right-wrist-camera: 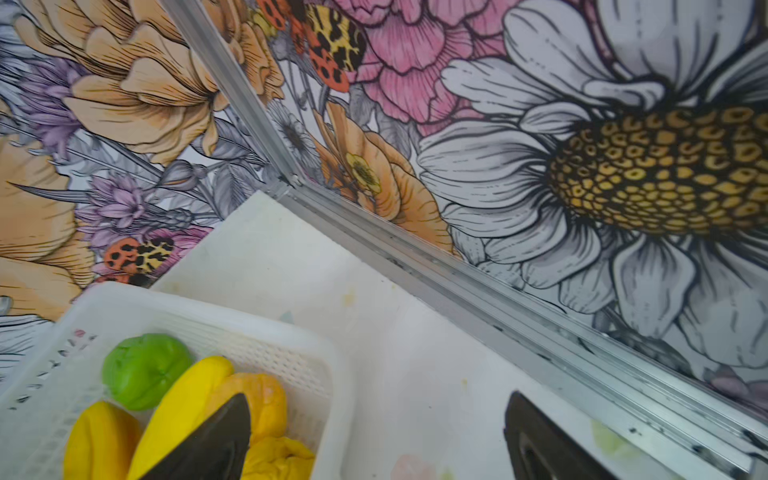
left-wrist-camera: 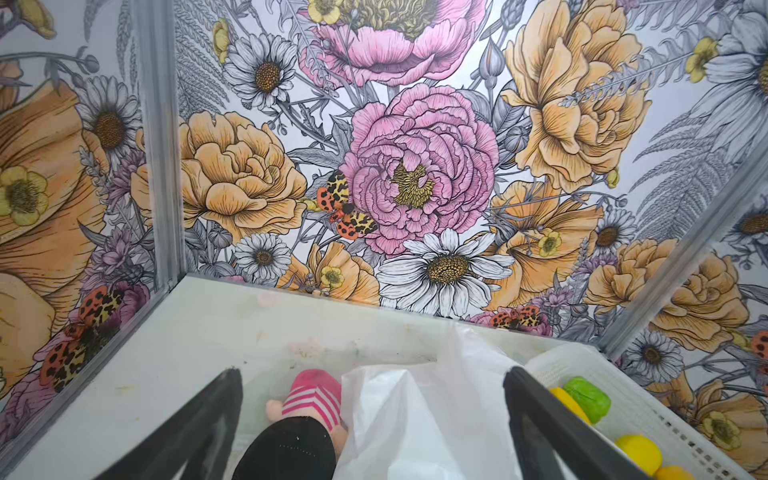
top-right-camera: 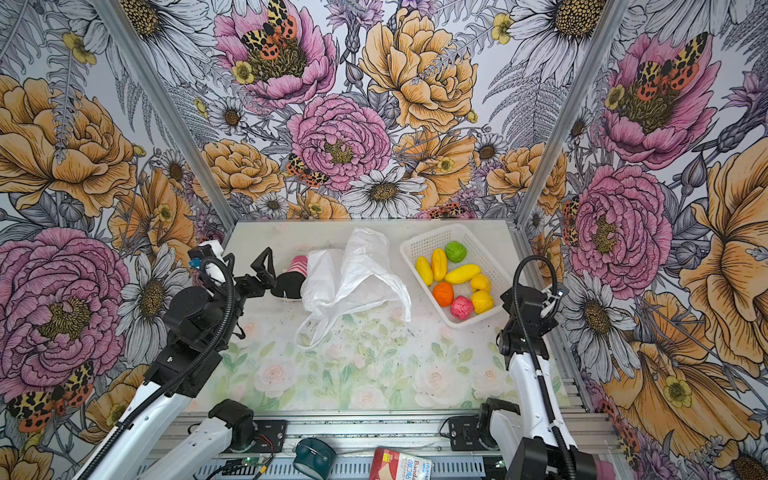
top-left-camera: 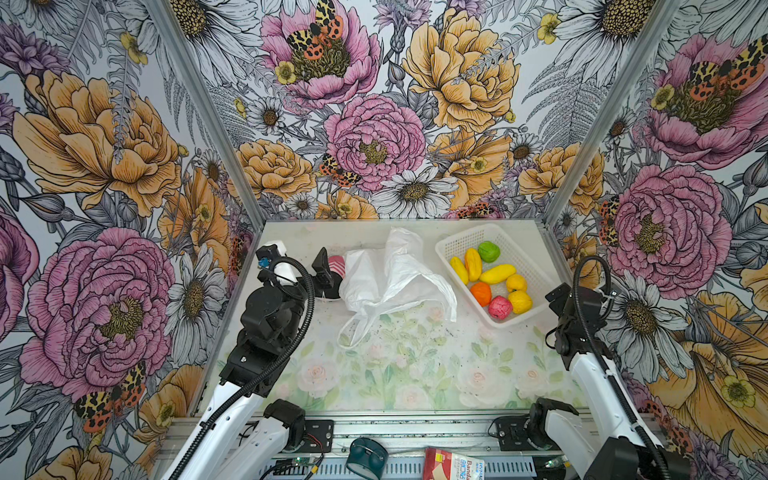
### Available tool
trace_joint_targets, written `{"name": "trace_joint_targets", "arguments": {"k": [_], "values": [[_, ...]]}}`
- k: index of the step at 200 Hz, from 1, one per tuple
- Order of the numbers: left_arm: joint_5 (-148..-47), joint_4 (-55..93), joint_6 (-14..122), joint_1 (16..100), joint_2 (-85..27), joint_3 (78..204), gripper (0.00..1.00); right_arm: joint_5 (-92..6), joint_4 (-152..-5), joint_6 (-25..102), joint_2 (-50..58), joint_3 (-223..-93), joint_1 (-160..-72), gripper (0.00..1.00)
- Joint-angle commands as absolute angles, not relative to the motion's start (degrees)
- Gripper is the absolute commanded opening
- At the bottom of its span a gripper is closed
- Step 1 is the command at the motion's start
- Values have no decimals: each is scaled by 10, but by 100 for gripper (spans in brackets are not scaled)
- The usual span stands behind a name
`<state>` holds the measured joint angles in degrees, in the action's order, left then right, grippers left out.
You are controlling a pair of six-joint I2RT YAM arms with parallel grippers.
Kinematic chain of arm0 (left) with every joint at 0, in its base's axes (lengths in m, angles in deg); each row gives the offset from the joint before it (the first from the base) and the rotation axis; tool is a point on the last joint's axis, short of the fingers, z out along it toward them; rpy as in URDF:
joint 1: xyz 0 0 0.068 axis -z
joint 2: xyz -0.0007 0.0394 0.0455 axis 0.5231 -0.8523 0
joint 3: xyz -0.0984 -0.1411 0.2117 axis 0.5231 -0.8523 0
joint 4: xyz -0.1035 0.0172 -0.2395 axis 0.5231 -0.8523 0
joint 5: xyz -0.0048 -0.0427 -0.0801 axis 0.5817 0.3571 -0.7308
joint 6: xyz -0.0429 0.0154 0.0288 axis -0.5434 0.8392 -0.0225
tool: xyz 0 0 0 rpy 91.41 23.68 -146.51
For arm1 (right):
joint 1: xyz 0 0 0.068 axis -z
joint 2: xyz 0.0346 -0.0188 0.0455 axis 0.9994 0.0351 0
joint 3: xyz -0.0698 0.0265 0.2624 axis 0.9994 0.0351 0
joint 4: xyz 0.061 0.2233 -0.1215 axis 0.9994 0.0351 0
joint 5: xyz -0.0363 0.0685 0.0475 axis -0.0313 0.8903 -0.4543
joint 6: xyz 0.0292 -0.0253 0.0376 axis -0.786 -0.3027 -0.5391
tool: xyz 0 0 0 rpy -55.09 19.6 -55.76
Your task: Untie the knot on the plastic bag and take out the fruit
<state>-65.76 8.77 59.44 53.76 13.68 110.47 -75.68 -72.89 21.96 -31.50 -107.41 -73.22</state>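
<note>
Translucent white plastic bag (top-left-camera: 386, 278); white perforated basket (top-left-camera: 461, 241); fruit (top-left-camera: 497, 274): one green, one orange, one pink-red, the others yellow; pink-and-white striped object (top-left-camera: 336, 265), black-ended; bench (top-left-camera: 415, 365), pale rose print.
</note>
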Motion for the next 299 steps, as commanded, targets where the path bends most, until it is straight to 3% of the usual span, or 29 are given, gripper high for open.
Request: {"name": "trace_joint_targets", "arguments": {"k": [1,42,66,93,116,153,176,202,212,216,229,249,280,299], "values": [[-540,110,599,525,111,1044,98,-857,-723,231,-320,-1050,-732,96],[-460,179,607,446,101,945,99,-891,-739,226,-272,-1040,-732,98],[-484,204,626,433,104,928,99,-809,-847,245,-200,-1031,-736,96],[-538,341,669,429,86,857,99,-699,-1024,278,-146,-1005,-743,99],[-513,437,675,415,54,806,99,-591,-1157,313,-85,-1003,-745,99],[-557,467,626,341,-32,819,99,-547,-1122,379,-31,-1071,-759,100],[-634,500,631,312,-134,853,99,-523,-1212,427,-18,-1040,-782,100],[-674,499,656,316,-178,882,99,-536,-1234,491,8,-1042,-837,99],[-666,544,663,316,-178,865,99,-535,-1321,510,59,-1034,-854,99],[-667,568,662,315,-178,854,99,-540,-1275,510,43,-1034,-857,99],[-690,630,664,307,-185,832,99,-589,-1334,504,46,-1014,-862,100],[-722,608,688,316,-202,857,99,-702,-1369,476,36,-985,-873,99],[-734,538,719,342,-258,929,99,-660,-1386,494,41,-979,-874,99],[-734,673,715,338,-305,881,99,-655,-1342,495,43,-1003,-874,99]]}}
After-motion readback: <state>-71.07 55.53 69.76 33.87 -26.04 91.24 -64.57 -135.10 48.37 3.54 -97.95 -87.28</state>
